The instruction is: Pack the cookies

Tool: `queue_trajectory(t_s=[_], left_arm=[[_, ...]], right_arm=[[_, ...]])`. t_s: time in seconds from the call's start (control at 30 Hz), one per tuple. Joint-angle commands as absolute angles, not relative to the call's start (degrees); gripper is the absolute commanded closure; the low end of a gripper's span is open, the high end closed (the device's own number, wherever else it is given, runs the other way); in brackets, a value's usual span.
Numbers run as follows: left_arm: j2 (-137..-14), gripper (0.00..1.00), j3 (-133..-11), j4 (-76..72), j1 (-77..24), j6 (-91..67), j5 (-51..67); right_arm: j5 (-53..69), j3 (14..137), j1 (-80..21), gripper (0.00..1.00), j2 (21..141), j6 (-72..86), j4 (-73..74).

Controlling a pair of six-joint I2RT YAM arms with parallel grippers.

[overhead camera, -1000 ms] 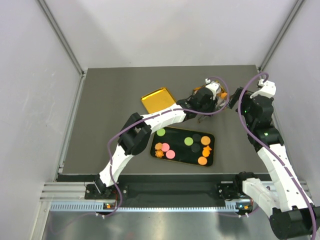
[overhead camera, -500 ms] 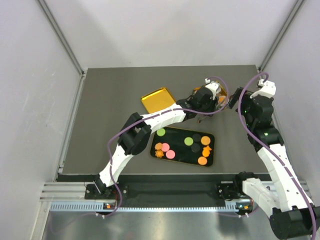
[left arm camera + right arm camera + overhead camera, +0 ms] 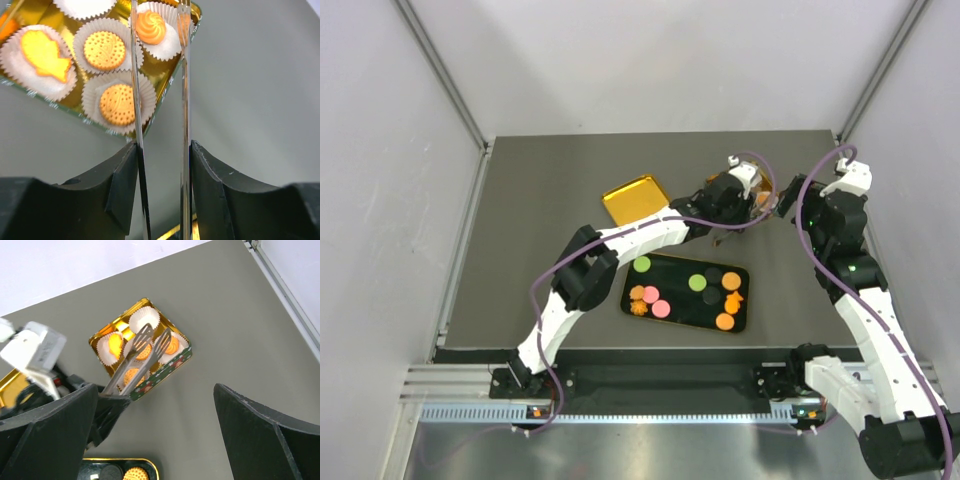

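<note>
Cookies (image 3: 104, 50) sit in white crinkled paper cups (image 3: 167, 47) inside the gold square tin (image 3: 169, 86), just beyond and left of our left gripper (image 3: 162, 150); its jaws clamp thin metal tongs (image 3: 184, 100), whose blades stand apart and empty; it has risen slightly away from the tin, so we judge another fetch is due; our right gripper (image 3: 155, 387) gapes wide, idle.

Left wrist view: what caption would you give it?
Left gripper holds metal tongs above a gold tin of cookies in paper cups.
</note>
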State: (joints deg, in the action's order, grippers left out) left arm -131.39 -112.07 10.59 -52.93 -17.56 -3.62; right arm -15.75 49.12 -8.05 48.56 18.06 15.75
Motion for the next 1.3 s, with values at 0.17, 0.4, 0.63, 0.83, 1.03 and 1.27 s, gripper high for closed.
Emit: queue_trajectory(t_s=[0.17,0.4,0.63,0.83,1.03,1.27], left_arm=[[-113.1,0.53,-102.9,9.6,-52.7,-19.5,-3.8],[-100.4,0.55,-88.7,16.5,-52.8,-20.2,-4.2],[-87.6,0.56,-75.0,25.7,-54.0,-19.8,-1.9],[-81.1,0.55,-68.0,31.5,-57.7,-19.8,-0.9],[-80.2,0.53,-65.1,32.3,-61.8,-21.3,-1.3],[-83.5,0.53,-67.0,32.2,-65.0,-21.4,-1.2]], right_arm=[[-14.9,49.4,-7.2,0.00,48.9,18.0,14.7],[-13.9,49.5,-7.2,0.00,50.2,18.0,14.5],[-13.0,49.5,-7.2,0.00,51.1,18.1,14.2],[-12.3,49.3,-7.2,0.00,52.3,18.3,13.7],[-12.4,49.3,-7.2,0.01,52.2,18.1,13.7],[-12.4,49.3,-7.2,0.00,52.0,18.0,13.6]])
